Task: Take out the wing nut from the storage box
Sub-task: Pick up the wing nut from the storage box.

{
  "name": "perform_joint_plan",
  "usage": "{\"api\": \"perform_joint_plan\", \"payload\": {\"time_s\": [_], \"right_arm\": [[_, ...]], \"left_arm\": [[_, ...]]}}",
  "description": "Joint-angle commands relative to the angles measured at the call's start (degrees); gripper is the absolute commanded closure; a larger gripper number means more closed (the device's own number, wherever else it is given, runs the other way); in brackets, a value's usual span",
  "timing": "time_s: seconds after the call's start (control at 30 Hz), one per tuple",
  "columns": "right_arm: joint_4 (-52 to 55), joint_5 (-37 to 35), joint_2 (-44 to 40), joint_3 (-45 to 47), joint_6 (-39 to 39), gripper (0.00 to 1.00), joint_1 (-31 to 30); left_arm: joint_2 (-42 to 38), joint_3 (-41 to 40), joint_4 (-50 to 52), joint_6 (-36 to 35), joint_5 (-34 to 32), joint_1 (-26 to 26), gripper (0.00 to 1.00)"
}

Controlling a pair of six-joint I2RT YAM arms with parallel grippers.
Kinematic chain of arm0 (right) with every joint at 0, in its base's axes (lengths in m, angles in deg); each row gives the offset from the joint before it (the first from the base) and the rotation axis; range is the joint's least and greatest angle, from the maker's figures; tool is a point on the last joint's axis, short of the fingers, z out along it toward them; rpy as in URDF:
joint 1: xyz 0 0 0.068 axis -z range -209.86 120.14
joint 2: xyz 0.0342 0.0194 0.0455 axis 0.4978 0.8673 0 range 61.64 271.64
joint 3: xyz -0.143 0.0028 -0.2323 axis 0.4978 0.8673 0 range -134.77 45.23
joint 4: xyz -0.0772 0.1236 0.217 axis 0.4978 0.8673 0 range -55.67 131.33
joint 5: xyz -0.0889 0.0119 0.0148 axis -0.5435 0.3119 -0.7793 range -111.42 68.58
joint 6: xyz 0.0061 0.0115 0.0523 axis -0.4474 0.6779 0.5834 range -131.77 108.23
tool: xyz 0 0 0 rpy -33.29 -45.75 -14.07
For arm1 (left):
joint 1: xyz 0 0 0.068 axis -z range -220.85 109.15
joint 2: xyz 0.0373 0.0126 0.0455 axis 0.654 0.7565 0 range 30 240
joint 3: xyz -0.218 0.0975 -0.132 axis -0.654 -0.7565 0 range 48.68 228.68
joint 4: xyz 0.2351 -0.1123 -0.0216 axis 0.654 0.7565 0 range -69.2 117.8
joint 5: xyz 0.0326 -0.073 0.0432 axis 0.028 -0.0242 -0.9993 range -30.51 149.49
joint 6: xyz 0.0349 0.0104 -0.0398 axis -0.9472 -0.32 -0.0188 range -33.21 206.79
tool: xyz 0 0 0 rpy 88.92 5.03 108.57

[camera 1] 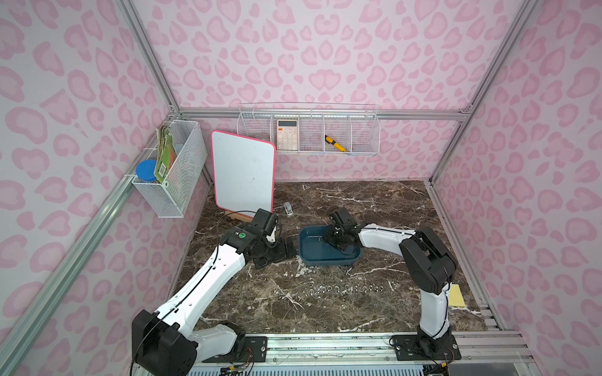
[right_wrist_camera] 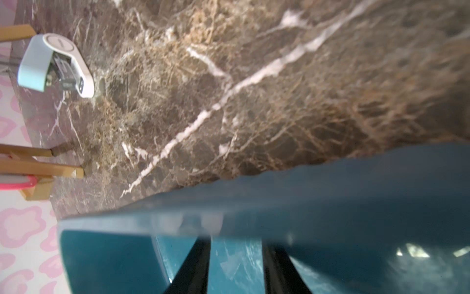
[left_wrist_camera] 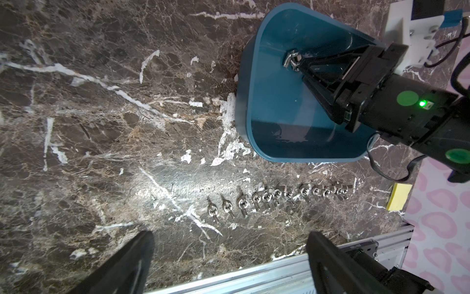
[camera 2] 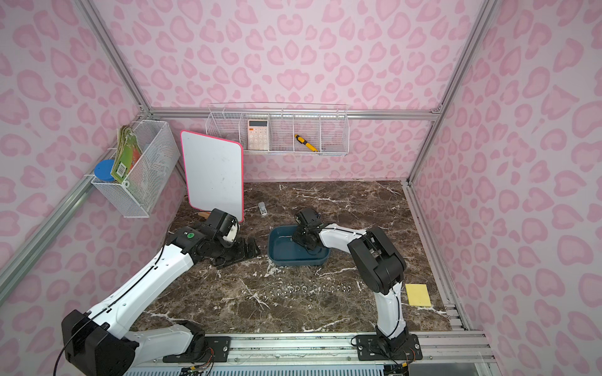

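The storage box (camera 1: 306, 252) (camera 2: 277, 254) is a shallow teal tub at mid-table. My right gripper (camera 1: 324, 240) (camera 2: 293, 240) reaches down into it. In the left wrist view its black fingers are part open by a small silver wing nut (left_wrist_camera: 292, 60) on the floor of the storage box (left_wrist_camera: 279, 114). The right wrist view shows the right gripper (right_wrist_camera: 236, 244) over the teal floor, behind the blurred rim of the storage box (right_wrist_camera: 330, 193); the nut is not clear there. My left gripper (camera 1: 285, 251) (camera 2: 249, 249) (left_wrist_camera: 229, 235) hangs to the left of the box, open and empty.
Several wing nuts (camera 1: 342, 288) (left_wrist_camera: 279, 198) lie in a row on the marble in front of the box. A yellow sponge (camera 1: 456, 294) sits at the right edge. A whiteboard (camera 1: 242, 172) and a small white device (camera 1: 287, 208) stand behind. Wire baskets (camera 1: 309, 133) hang on the walls.
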Motion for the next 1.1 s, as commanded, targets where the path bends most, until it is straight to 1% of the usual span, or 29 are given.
{"api": "perform_joint_plan", "payload": {"time_s": [0.0, 0.17, 0.33, 0.43, 0.6, 0.8, 0.9, 0.97, 1.07], "right_arm": [[-0.4, 0.1, 0.6, -0.9, 0.9, 0.66, 0.3], [-0.1, 1.4, 2.1, -1.9, 0.8, 0.71, 0.7], [2.5, 1.2, 2.4, -2.8, -0.1, 0.71, 0.5], [4.1, 0.7, 1.9, -2.8, -1.3, 0.76, 0.1], [7.1, -0.8, 1.0, -2.2, -2.7, 0.76, -0.5], [6.1, -1.9, -0.2, -0.6, -3.4, 0.76, -0.5], [5.8, -1.6, 0.4, -0.9, -4.0, 0.79, -0.4], [5.3, -1.4, 0.5, -0.8, -4.6, 0.84, -0.4], [4.4, -1.5, -0.1, -0.3, -5.5, 0.87, -0.4]], "left_arm": [[-0.5, -0.4, 0.4, -0.8, -0.4, -0.2, 0.02], [-0.3, -0.5, 0.3, -1.0, -0.2, -0.5, 0.02], [-0.5, -0.7, -0.1, -0.9, 0.0, -0.6, 0.02], [-0.4, -0.8, -0.6, -0.8, 0.4, -0.6, 0.02], [-0.2, -0.9, -1.2, -0.7, 1.1, -0.7, 0.02], [-0.3, -1.2, -1.6, -0.5, 1.5, -0.7, 0.02], [-0.2, -1.2, -1.6, -0.6, 1.7, -0.8, 0.02], [-0.3, -1.2, -1.5, -0.6, 1.7, -0.8, 0.02], [-0.6, -1.1, -1.2, -0.2, 1.0, -0.8, 0.02]]}}
